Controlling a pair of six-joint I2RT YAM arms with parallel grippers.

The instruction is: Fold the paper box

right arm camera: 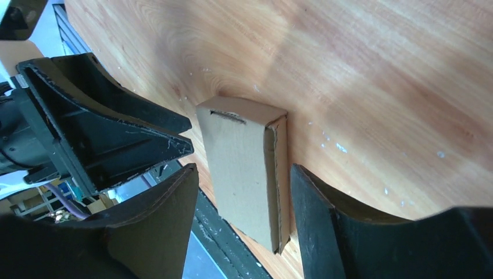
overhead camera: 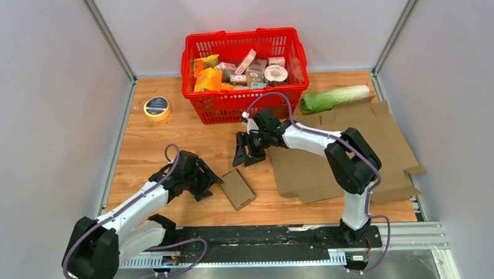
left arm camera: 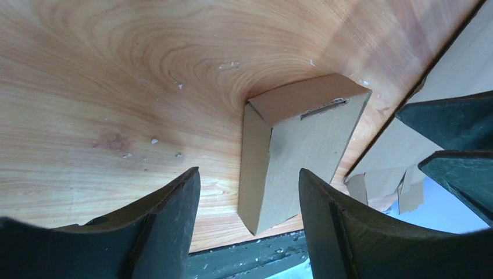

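— What can't be made out from above?

— The packets in the red basket (overhead camera: pixel 246 102) are too small to name. The print on the tape roll (overhead camera: pixel 157 108) at far left is also too small to read. The right arm (overhead camera: pixel 350 157) covers part of the flat cardboard sheet (overhead camera: pixel 393 134).

— And at the wrists?

— In the left wrist view, one corner of the small cardboard box (left arm camera: pixel 296 157) sits behind a finger (left arm camera: pixel 337 232), and the right gripper (left arm camera: pixel 410 139) is cut off by the picture's edge. In the right wrist view, the left gripper (right arm camera: pixel 190 135) is cut off the same way.
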